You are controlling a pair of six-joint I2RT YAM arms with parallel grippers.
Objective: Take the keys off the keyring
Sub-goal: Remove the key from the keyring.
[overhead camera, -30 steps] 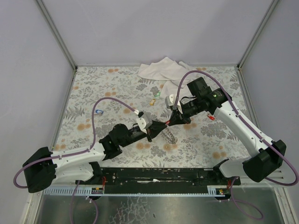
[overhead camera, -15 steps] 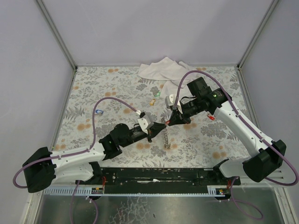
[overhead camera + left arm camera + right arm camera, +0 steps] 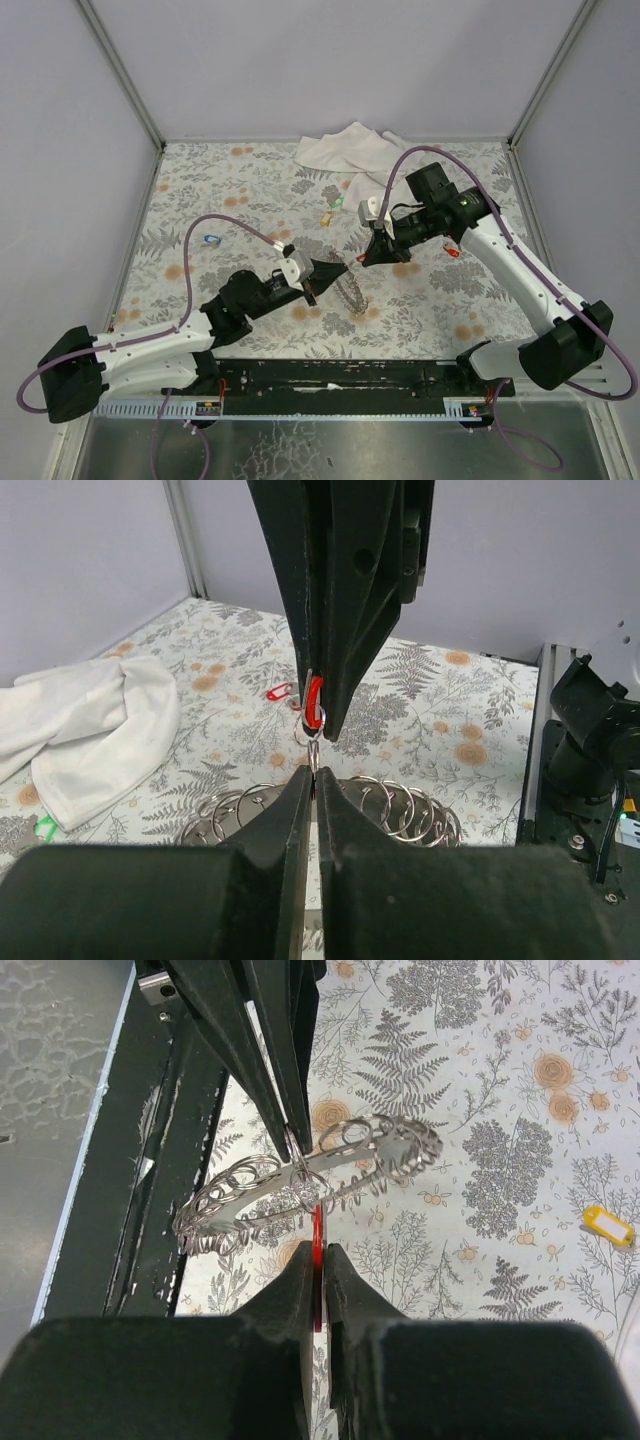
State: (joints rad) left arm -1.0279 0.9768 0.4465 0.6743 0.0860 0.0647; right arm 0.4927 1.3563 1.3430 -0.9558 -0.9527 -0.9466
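Top external view, far left: a tiny plastic-headed blue key [image 3: 211, 239] lies loose on the flower-patterned table [image 3: 200, 180], well apart from both arms.
Left gripper [image 3: 337, 269]: black two-finger claw, pinched tight on one small link of the keyring and on nothing else.
Keyring [image 3: 351, 292]: long silvery-grey chain of linked metal loops, hanging in a bunch below the left gripper's tips at mid-table. Whether its lowest loops touch the table I cannot tell.
Red key [image 3: 315, 692]: slim red-headed metal key, joined through one small ring to the gripped link and stretched between the two claws.
Right gripper [image 3: 363, 258]: black claw, closed narrow on the red key, almost tip to tip with the left gripper.
Risk, slip: both holds are on very thin metal, so a sideways tug could probably pull the link or the key out and drop the whole bunch.
Risk, jam: a straight pull apart would likely only tighten the small ring rather than free the key.
Risk, snag: the dangling loops may swing and catch on a fingertip.
Risk, contact: the fingertips stand so near each other that a small twist could knock them together.
Room, far side: a green key [image 3: 338, 201] and a yellow key [image 3: 608, 1226] lie just beyond the claws, with a crumpled white cloth [image 3: 350, 150] at the back wall.
Room, right: a loose red key [image 3: 455, 251] lies beside the right arm, and the floral table is open past it.
Room, near edge: the black base rail [image 3: 340, 375] is close below the chain, so the freest travel is outward to the left and right.
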